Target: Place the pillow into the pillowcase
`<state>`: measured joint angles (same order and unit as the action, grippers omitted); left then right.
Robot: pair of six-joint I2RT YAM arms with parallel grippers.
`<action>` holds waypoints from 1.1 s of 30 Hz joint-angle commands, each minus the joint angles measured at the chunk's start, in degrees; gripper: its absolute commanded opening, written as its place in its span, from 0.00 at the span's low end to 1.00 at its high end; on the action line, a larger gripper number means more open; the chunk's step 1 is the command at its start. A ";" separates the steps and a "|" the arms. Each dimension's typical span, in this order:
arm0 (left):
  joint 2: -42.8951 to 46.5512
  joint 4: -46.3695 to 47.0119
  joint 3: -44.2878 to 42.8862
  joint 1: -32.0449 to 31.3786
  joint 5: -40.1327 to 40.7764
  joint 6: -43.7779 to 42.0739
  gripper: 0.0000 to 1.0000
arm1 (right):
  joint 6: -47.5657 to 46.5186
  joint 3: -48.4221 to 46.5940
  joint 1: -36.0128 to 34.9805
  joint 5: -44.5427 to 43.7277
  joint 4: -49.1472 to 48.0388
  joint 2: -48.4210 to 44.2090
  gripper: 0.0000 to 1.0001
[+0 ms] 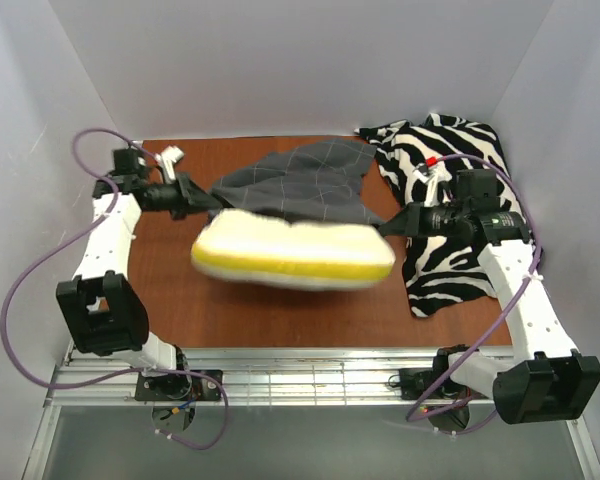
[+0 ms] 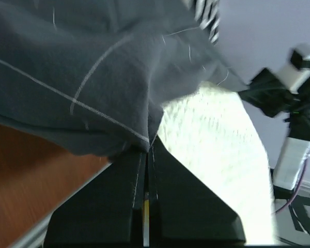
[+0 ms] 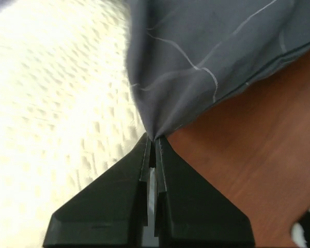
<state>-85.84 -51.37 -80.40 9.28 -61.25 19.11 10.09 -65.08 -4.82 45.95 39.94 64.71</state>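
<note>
The cream-white pillow with its yellow side edge hangs above the middle of the brown table, its far part tucked under the dark grey pillowcase. My left gripper is shut on the pillowcase's left edge; the left wrist view shows the cloth pinched at my gripper's tips, with the dimpled pillow to the right. At the right edge of the cloth, my right gripper is shut as well; the right wrist view has the fabric gathered into my gripper's tips, the pillow on the left.
A black-and-white zebra-striped fabric lies on the table's right side under my right arm. White walls enclose the table on the left, back and right. A metal rail runs along the near edge.
</note>
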 commanded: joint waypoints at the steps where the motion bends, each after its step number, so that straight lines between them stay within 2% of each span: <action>1: 4.89 -14.80 -0.10 -5.58 5.90 -12.43 0.00 | 0.79 -8.37 -3.53 8.94 1.81 -3.72 0.01; 2: 4.90 -16.81 -3.33 -6.98 0.23 -12.43 0.00 | 2.55 -16.40 -3.44 9.85 0.93 -2.58 0.01; 4: 2.45 -14.74 -12.89 -6.73 -3.24 -8.25 0.00 | 8.44 -26.81 -2.39 8.38 -2.57 2.41 0.01; 5: -0.87 -12.63 -23.82 -3.34 -6.30 -4.56 0.00 | 11.16 -31.20 -1.60 7.32 -4.77 4.27 0.01; 6: -2.91 -8.35 -26.53 -0.87 -11.38 0.44 0.00 | 15.36 -38.56 1.88 6.87 -9.22 6.29 0.01; 7: -4.93 -2.47 -28.48 0.90 -13.78 14.23 0.00 | 17.05 -41.07 3.57 4.78 -10.14 10.31 0.01; 8: -6.60 5.07 -30.58 4.66 -14.24 18.11 0.00 | 17.33 -43.35 5.24 3.98 -10.15 12.26 0.01; 9: -9.14 7.23 -31.21 6.26 -12.85 19.54 0.00 | 16.81 -43.90 8.39 3.10 -9.54 13.85 0.01; 10: -10.30 6.38 -32.53 7.58 -9.18 17.47 0.00 | 13.15 -42.17 9.29 -0.04 -8.58 15.08 0.01; 11: -11.61 -1.63 -33.93 9.25 -2.97 9.27 0.00 | 10.68 -39.45 9.74 -1.82 -7.52 14.92 0.01; 12: -12.93 -4.41 -32.47 9.44 3.27 5.10 0.00 | 7.61 -35.94 9.65 -2.62 -6.82 12.92 0.01; 13: -12.68 -9.57 -30.10 9.36 8.03 1.40 0.00 | 3.23 -25.29 9.31 -4.36 -5.59 11.42 0.01; 14: -12.07 -11.01 -25.47 8.92 8.86 -5.94 0.00 | 1.18 -20.23 9.04 -4.38 -5.32 9.40 0.01; 16: -9.97 -17.75 -17.36 7.25 7.83 -14.50 0.00 | -0.50 -10.29 7.73 -0.63 -4.44 3.86 0.01; 17: -8.57 -18.49 -15.25 6.72 4.34 -18.28 0.00 | 1.76 -9.72 7.37 1.49 -4.70 2.28 0.01; 18: -7.33 -19.46 -17.14 6.72 0.39 -18.84 0.00 | 4.13 -10.85 7.37 3.42 -5.66 1.13 0.01; 19: -6.02 -19.64 -20.38 6.02 -3.57 -20.16 0.00 | 7.63 -16.51 7.37 6.14 -9.41 1.38 0.01; 20: -5.65 -17.99 -24.41 5.41 -4.30 -19.47 0.00 | 13.76 -20.14 7.37 7.12 -11.97 2.08 0.01; 21: -5.74 -15.71 -34.46 5.23 -5.27 -12.24 0.00 | 17.21 -23.83 7.37 7.39 -14.17 4.44 0.01; 22: -7.39 -9.68 -38.82 5.14 -8.32 -8.26 0.00 | 19.42 -33.61 7.37 6.79 -16.54 6.20 0.01; 23: -9.06 -6.84 -44.17 5.14 -10.36 -2.47 0.00 | 23.53 -38.41 7.37 6.78 -16.48 8.40 0.01; 24: -10.99 -3.85 -48.49 5.14 -13.16 9.51 0.00 | 25.40 -43.59 7.54 6.78 -16.48 12.42 0.01; 25: -9.71 11.67 -45.84 5.22 -19.02 19.63 0.00 | 25.86 -49.82 7.46 5.56 -16.56 13.50 0.01; 27: -6.46 30.20 -36.63 5.22 -19.78 38.62 0.00 | 26.12 -50.94 7.11 3.88 -17.09 13.87 0.01; 28: -6.18 33.50 -33.97 3.48 -18.74 37.41 0.00 | 25.43 -49.81 6.84 3.44 -17.00 13.78 0.01; 29: -7.66 33.53 -34.29 3.12 -17.86 36.62 0.00 | 24.72 -43.88 6.67 3.18 -17.53 13.43 0.01; 31: -10.30 33.36 -38.23 5.03 -17.76 34.52 0.00 | 21.92 -40.40 8.32 3.18 -17.80 13.16 0.01; 32: -10.92 30.31 -40.51 5.48 -16.19 30.76 0.00 | 20.34 -38.39 8.07 2.48 -17.62 12.73 0.01; 33: -11.10 17.66 -39.75 5.57 -8.69 26.46 0.00 | 16.49 -29.23 6.16 -0.83 -15.88 10.20 0.01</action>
<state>-93.43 -27.59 -119.94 13.26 -76.31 44.95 30.83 -105.62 2.33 49.21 22.26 74.00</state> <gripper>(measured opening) 0.006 0.017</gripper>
